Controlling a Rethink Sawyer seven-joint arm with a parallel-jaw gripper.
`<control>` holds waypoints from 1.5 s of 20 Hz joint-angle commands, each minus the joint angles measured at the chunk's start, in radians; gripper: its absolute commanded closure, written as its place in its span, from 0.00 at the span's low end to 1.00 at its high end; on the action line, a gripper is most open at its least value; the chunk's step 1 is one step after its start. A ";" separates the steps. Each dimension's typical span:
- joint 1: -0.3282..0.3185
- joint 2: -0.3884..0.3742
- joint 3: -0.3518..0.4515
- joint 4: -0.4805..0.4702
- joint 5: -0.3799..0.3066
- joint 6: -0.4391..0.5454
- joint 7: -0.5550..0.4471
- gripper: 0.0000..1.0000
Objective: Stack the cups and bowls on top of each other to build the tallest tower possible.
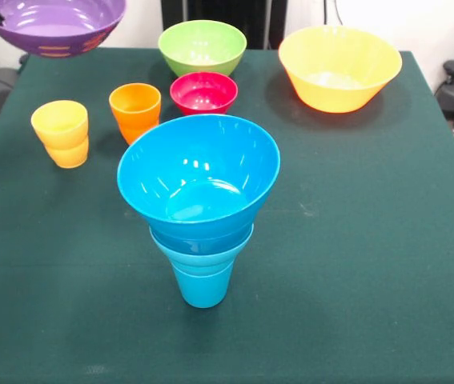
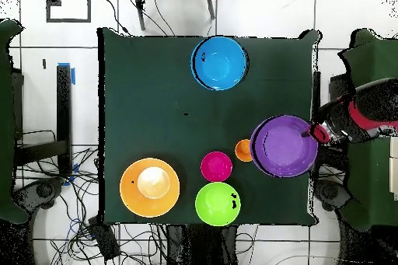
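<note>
Carrying the purple bowl, clear of the table, toward the tower

Reading the front view as a clock with the robot at twelve, I start at the left. The purple bowl hangs in the air at about ten o'clock, over the table's far-left corner. My claw is clenched on its rim. That edge grip leaves the underside free to settle into another bowl. Its mouth faces up and its axis is near vertical. I cannot tell how far it tilts.

Below it stands the yellow cup at nine o'clock, with the orange cup just beside it toward ten. Both are upright and parked away from the build.

The tower stands at the centre, a little toward six. A blue cup is the base, mouth up, with blue bowls nested in it and widening upward. Its long axis is vertical. It sits apart from everything else, which gives me room to come down from above.

At twelve o'clock the red bowl sits in front of the green bowl. The yellow-orange bowl waits at two o'clock, mouth up. I judge it goes on last, being the widest.
</note>
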 commanded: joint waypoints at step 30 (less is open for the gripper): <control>0.479 0.328 0.069 -0.811 -0.013 0.510 0.279 1.00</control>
